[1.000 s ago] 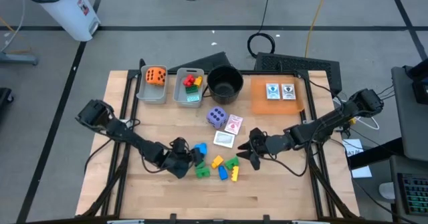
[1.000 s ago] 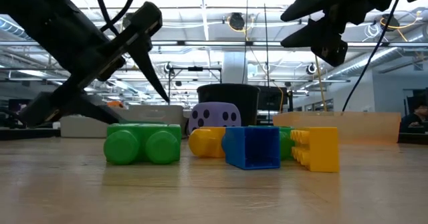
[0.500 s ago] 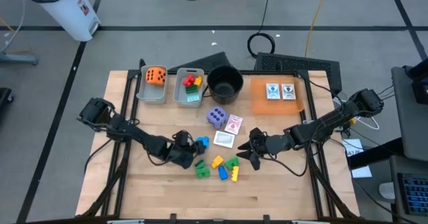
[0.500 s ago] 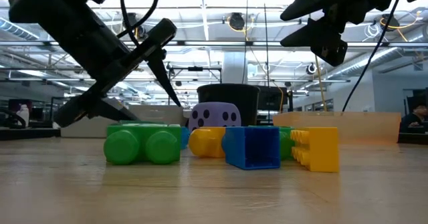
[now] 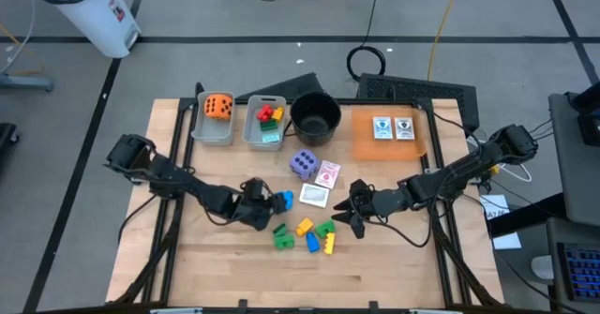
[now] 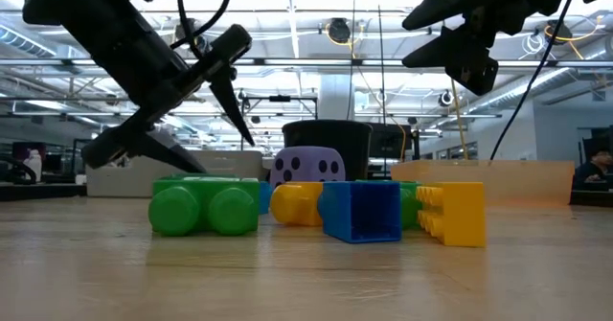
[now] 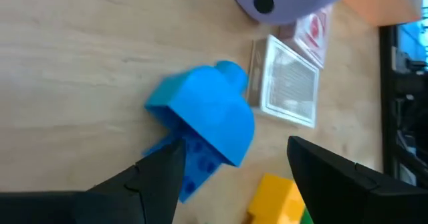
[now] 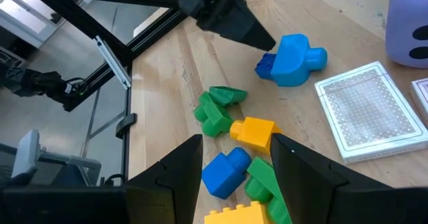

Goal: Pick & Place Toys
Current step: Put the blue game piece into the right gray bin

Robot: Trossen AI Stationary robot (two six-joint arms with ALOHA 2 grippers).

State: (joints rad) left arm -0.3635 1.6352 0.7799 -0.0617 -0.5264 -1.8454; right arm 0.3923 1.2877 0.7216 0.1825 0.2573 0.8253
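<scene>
High view: left gripper [image 5: 267, 207] sits mid-table, reaching toward a blue block [image 5: 282, 201], fingers spread, nothing pinched. Looks like an approach for a pick. Right gripper [image 5: 353, 214] waits just right of the block pile, jaws parted and empty. Loose pile near the front edge: green block [image 5: 282, 237], yellow block [image 5: 305, 227], another blue block [image 5: 313, 243], yellow brick [image 5: 329, 246]. Purple die [image 5: 302, 164] and two picture cards [image 5: 321, 185] lie between the pile and the round black pot [image 5: 315, 117]. Orange die [image 5: 218, 107] already in the left grey bin [image 5: 200, 127]; red, yellow and green blocks in the second bin [image 5: 250, 136], so sorting looks partly done. Two more cards on the orange tray [image 5: 366, 143].

Low view: the green block [image 6: 204, 206] is nearest the camera, open-ended blue block [image 6: 361, 210] and yellow brick [image 6: 451, 213] beside it, purple die [image 6: 306, 166] behind. Both grippers hang above the table.

Left wrist view: blue block [image 7: 202, 122] lies on bare wood just ahead of the spread fingers [image 7: 157, 177], mostly between them, slightly toward the left one, I judge. Card [image 7: 287, 91] just beside it.

Right wrist view: own fingers [image 8: 172, 172] parted over the pile, left gripper [image 8: 231, 20] touching or nearly touching the blue block [image 8: 292, 59].
</scene>
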